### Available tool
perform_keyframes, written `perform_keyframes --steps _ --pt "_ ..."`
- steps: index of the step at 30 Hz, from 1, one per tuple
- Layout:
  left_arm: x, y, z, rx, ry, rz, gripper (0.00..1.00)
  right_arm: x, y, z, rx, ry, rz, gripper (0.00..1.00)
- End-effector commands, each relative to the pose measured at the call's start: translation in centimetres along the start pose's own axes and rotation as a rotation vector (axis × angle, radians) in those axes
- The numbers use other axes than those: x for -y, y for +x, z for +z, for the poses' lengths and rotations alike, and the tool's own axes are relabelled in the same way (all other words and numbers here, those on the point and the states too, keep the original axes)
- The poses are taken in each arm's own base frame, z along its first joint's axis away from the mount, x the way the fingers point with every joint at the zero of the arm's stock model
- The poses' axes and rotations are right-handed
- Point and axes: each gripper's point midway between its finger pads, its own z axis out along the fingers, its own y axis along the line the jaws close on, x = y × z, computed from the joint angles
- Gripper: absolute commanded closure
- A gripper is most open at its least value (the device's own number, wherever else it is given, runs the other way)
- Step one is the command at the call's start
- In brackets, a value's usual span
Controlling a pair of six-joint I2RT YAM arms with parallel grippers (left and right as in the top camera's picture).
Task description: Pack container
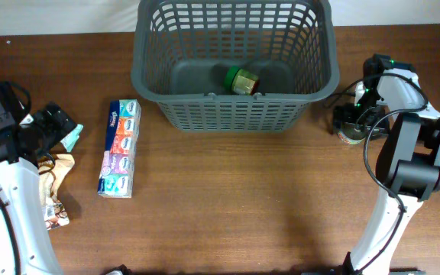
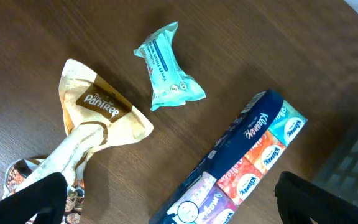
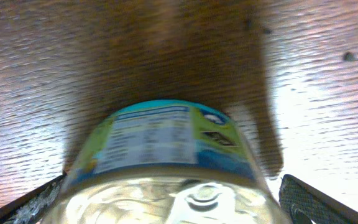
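Right gripper (image 3: 169,202) first: jaws spread wide, one finger either side of the labelled can (image 3: 166,146), nothing clamped yet. Left gripper (image 2: 173,202) is just as wide and empty, hovering by the tissue multipack (image 2: 241,168), with the Pantree bag (image 2: 95,118) and teal wipes packet (image 2: 166,65) beyond. The container (image 1: 235,114) sits between the arms, near the can, with a small jar (image 1: 243,80) on its floor. My call for the step: centre the can, close squarely on its body, lift clear of the thick rim, and set it on bare floor beside the jar.
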Motion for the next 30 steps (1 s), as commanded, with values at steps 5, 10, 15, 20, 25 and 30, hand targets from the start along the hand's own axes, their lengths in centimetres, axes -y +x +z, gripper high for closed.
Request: perform_keyframes --steps 5,10,15,20,25,30 --pt "-0.16 -0.51 -0.31 0.015 -0.006 0.004 0.0 0.98 0.07 0.63 -0.015 0.033 0.019 0.01" --pt "-0.16 -0.51 -0.31 0.015 -0.006 0.004 0.0 0.98 0.06 0.62 -0.015 0.033 0.019 0.06" --pt "-0.16 -0.51 -0.31 0.015 -0.006 0.004 0.0 0.98 0.07 0.63 -0.015 0.033 0.019 0.2" --pt "-0.16 -0.51 -0.31 0.015 -0.006 0.004 0.01 0.98 0.07 0.63 -0.015 0.033 0.019 0.26" --pt "-0.16 -0.51 -0.31 0.015 -0.006 0.004 0.0 0.92 0.07 0.63 -0.015 0.029 0.02 0.28" --pt "-0.16 -0.51 -0.31 0.015 -0.006 0.004 0.0 0.92 0.07 0.63 -0.015 0.029 0.02 0.28"
